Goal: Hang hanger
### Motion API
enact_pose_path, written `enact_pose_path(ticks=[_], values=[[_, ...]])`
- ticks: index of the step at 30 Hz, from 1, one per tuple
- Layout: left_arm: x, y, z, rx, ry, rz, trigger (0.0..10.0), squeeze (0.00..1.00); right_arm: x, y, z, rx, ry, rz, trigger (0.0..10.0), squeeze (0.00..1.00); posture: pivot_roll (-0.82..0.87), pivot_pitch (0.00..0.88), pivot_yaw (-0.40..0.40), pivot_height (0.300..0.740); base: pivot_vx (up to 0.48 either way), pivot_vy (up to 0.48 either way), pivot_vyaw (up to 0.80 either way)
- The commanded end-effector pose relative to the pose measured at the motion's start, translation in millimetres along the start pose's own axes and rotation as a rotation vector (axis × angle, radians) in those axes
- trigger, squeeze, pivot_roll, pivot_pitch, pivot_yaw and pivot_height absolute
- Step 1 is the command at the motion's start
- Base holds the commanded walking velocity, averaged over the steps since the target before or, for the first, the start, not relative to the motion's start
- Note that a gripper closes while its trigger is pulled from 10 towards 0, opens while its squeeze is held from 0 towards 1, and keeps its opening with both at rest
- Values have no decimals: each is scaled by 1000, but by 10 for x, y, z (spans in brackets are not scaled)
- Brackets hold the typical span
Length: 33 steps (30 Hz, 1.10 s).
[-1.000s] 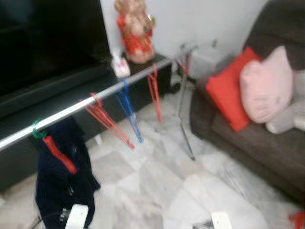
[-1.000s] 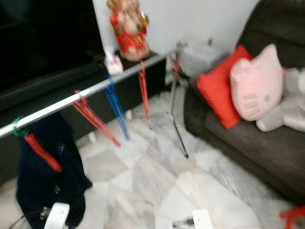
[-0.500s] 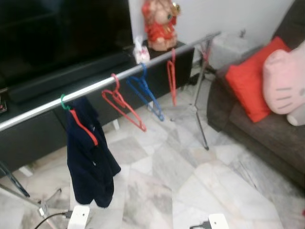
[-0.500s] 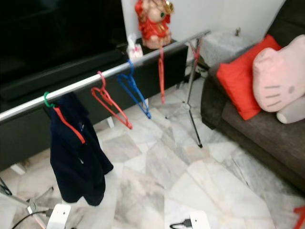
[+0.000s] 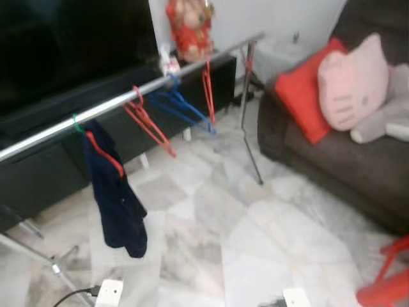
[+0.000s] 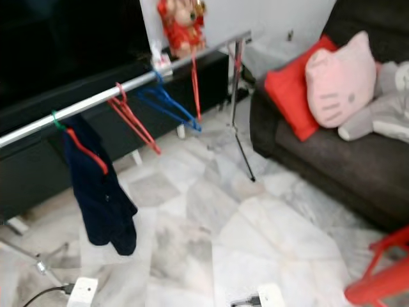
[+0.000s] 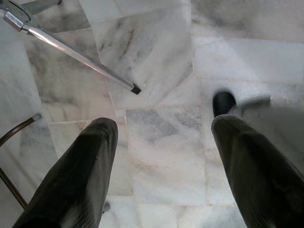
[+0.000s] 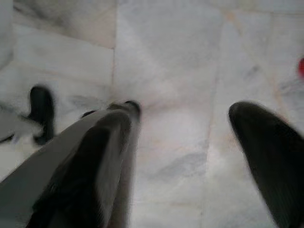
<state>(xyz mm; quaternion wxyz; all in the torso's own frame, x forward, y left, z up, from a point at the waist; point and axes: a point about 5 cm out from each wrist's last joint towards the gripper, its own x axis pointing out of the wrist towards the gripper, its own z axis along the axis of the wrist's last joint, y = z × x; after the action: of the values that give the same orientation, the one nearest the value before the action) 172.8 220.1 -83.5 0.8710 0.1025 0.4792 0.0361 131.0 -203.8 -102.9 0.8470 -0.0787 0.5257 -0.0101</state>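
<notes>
A silver clothes rail (image 5: 160,83) runs from the near left to the far right. On it hang a navy garment (image 5: 118,204) on a green-hooked hanger, a red hanger (image 5: 148,123), a blue hanger (image 5: 186,109) and another red hanger (image 5: 208,96). A red plastic thing (image 5: 383,281) sits low at the near right on the floor; I cannot tell what it is. My left gripper (image 7: 161,161) hangs open over the marble floor, with nothing between its fingers. My right gripper (image 8: 190,156) is also open and holds nothing.
A dark sofa (image 5: 332,166) with a red cushion (image 5: 303,96) and a pink cat cushion (image 5: 351,83) stands on the right. A black TV cabinet (image 5: 57,160) and a red figurine (image 5: 190,29) lie behind the rail. Rack legs (image 7: 76,52) are on the floor.
The camera has swung and dropped, so the whole scene shifted; the red thing at the near right came into view. The hangers on the rail hold their places.
</notes>
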Motion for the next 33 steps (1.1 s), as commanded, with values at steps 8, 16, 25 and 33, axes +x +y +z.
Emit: enact_pose_path(ticks=[8,16,25,33], values=[[-17,90,-94,8,24,25,10000,0,4,63,14,17,-4,15,10000,0,-71,0,28,740,-72,0,0],[-12,66,-68,-4,17,14,10000,0,3,63,6,31,2,17,10000,0,-75,0,28,740,0,0,-282],[-10,76,-61,-11,17,20,10000,0,3,62,-2,18,10,20,10000,0,-71,0,25,740,0,0,-745],[-10,84,-56,20,17,20,10000,0,3,65,-5,11,13,22,10000,0,-71,0,26,740,0,0,-738]])
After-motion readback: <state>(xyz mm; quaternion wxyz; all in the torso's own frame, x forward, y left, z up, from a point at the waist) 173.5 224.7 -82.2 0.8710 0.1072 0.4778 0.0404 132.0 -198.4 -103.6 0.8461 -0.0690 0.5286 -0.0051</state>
